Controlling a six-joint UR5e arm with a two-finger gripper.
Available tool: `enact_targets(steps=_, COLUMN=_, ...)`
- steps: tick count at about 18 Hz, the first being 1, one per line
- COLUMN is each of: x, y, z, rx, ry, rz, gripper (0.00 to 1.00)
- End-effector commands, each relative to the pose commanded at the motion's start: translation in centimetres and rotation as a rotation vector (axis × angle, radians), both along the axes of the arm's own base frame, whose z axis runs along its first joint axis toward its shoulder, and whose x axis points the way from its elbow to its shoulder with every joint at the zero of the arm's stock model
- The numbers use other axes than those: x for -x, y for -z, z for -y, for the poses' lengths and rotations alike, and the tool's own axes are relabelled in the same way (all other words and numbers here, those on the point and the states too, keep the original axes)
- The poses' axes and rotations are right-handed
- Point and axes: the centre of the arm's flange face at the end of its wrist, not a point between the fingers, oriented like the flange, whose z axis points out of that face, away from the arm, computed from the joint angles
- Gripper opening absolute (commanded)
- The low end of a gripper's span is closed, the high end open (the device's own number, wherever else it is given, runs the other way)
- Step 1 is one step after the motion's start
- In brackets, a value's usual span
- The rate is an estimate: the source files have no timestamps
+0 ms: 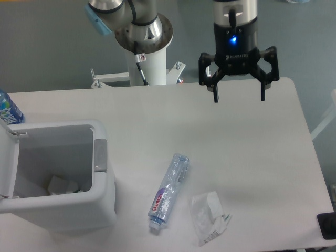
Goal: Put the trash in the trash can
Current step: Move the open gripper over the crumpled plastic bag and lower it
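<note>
The pincer (239,98) hangs above the far side of the counter (252,152), fingers spread wide and holding nothing. Below it and nearer the camera lie the crushed bottle (168,191) and, just right of it, the crumpled wrapper (208,216) — both on the counter. Far left, the trash can (58,176) stands open, with white scraps inside.

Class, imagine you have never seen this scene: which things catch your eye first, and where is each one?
The big white trash can stands open at the table's front left, with something pale lying inside. The black gripper hangs above the far edge, fingers spread and empty. Between them, near the front, lie a crushed bottle and, to its right, a crumpled wrapper.
</note>
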Motion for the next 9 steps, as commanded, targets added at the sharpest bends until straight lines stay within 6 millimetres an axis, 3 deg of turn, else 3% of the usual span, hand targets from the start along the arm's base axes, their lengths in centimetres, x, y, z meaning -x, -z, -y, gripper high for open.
enact_targets(steps=2, x=0.3, y=0.6, z=-0.4, rx=0.003, ry=-0.001, rz=0.009, gripper=1.0)
enact_targets(steps=5, x=1.3, y=3.0, z=-1.3, rx=0.01, ry=-0.017, rz=0.058, gripper=1.0)
enact_targets(steps=7, x=1.5, y=6.0, z=-4.1, rx=0.029, ry=0.012, rz=0.109, gripper=1.0)
enact_targets(steps=9, x=2.7, y=8.1, z=-5.6, rx=0.043, ry=0.019, rz=0.135, gripper=1.0)
